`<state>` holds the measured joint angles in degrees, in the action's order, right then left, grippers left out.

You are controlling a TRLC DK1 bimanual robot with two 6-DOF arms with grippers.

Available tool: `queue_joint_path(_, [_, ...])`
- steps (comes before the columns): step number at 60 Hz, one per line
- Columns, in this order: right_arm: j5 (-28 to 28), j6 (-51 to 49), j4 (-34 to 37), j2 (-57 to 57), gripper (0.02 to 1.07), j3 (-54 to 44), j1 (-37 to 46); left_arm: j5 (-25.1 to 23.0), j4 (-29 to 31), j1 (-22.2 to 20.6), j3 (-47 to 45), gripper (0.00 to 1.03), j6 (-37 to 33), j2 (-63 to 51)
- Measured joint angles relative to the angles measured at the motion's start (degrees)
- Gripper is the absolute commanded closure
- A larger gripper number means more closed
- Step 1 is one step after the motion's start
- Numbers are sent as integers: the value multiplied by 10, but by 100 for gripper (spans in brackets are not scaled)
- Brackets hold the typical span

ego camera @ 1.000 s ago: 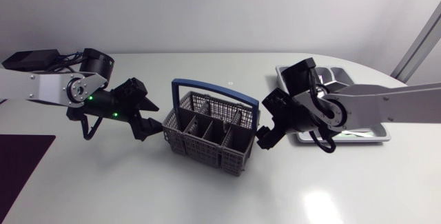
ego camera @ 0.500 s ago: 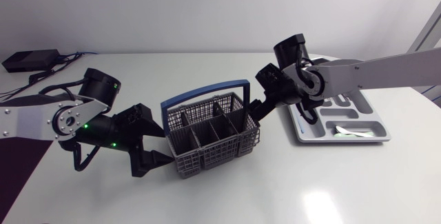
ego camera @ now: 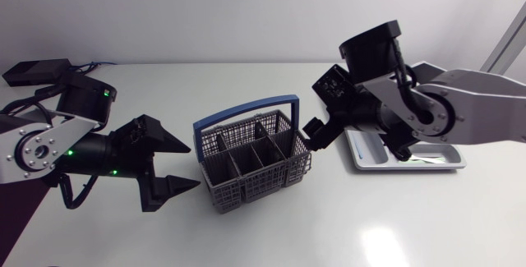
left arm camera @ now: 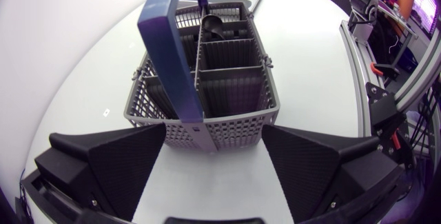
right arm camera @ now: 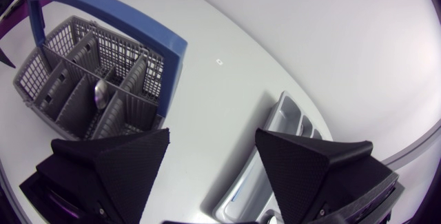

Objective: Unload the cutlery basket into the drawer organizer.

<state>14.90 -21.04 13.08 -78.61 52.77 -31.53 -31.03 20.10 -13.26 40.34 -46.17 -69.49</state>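
The grey cutlery basket with its blue handle stands mid-table. A dark spoon lies in one of its far compartments, also seen as the spoon in the right wrist view. My left gripper is open just left of the basket, whose near end sits at its fingertips without touching them. My right gripper hangs open beside the basket's right end, empty. The grey drawer organizer lies at the right, mostly hidden under my right arm; the organizer shows ahead of the right gripper.
A black box with cables sits at the back left. A dark mat covers the front left corner. Bare white table lies in front of the basket and the organizer.
The basket has turned and shifted a little since the earliest frame. My left gripper has moved toward the table's front, still by the basket's left end. My right gripper has moved off the basket's right end.
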Motion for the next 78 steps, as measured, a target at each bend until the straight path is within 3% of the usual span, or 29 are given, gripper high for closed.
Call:
queue_joint_path(17, [37,42,71,21,17,7,-105,15,26,0,-5,6,16,82])
queue_joint_path(44, [89,89,126,-126,18,120,-170,26,45,-9,-32,6,31,136])
queue_joint_path(61, [125,102,129,-195,43,153,-179,28,45,-60,-32,6,68,140])
queue_joint_path(70, [137,106,129,-215,49,163,-179,45,45,-80,-32,6,87,140])
queue_joint_path(78, [142,106,129,-229,64,167,-179,48,44,-87,-32,6,92,140])
